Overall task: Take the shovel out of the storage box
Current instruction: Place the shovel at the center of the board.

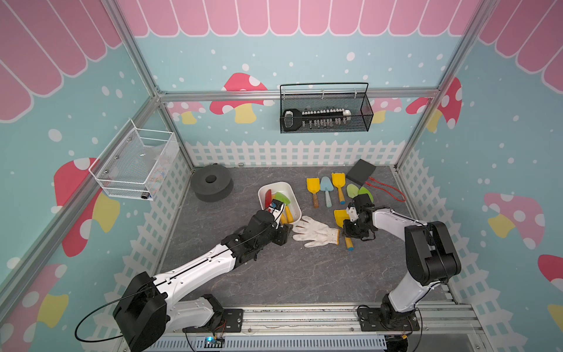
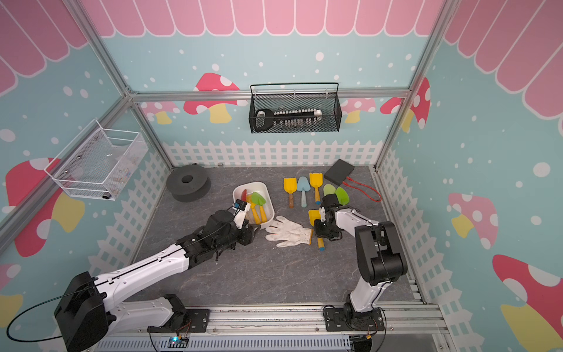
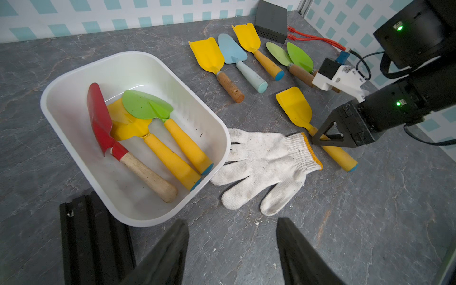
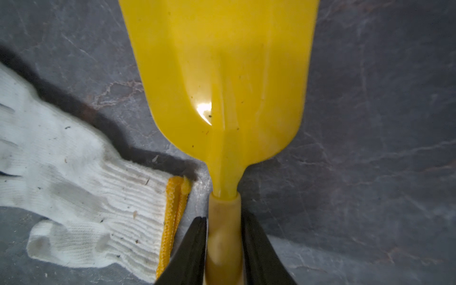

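While three shovels lie in the white box (image 3: 148, 66), the task is not finished.

Contents of the box:
- red shovel (image 3: 100, 118), wooden handle, blade on edge against one long wall
- yellow shovel (image 3: 170, 160), in the middle
- green shovel (image 3: 145, 104), yellow handle, blade resting on the yellow blade

All three handles point toward the short wall of the box nearest the left claw (image 3: 232, 223). That claw hovers just outside this wall, fingers spread, nothing between them.

Right claw (image 4: 223, 222): on the far side of the glove (image 3: 261, 160) from the box. It straddles the handle of a scoop shovel (image 4: 222, 74) lying flat on the desk (image 3: 370, 197). Its fingers sit close on both sides of the handle; I cannot tell whether they press it or stand just clear.

Handling, judged:
- The shovels look light and stiff, with thin blades.
- The handles are smooth, round and tapered, so likely slippery.
- Best hold is mid-handle, across its width, not on the blade.
- The green one lies on top and should lift free first.
- The wooden handle probably gives better friction.
- The box looks light; a blade snagging its wall could drag it.
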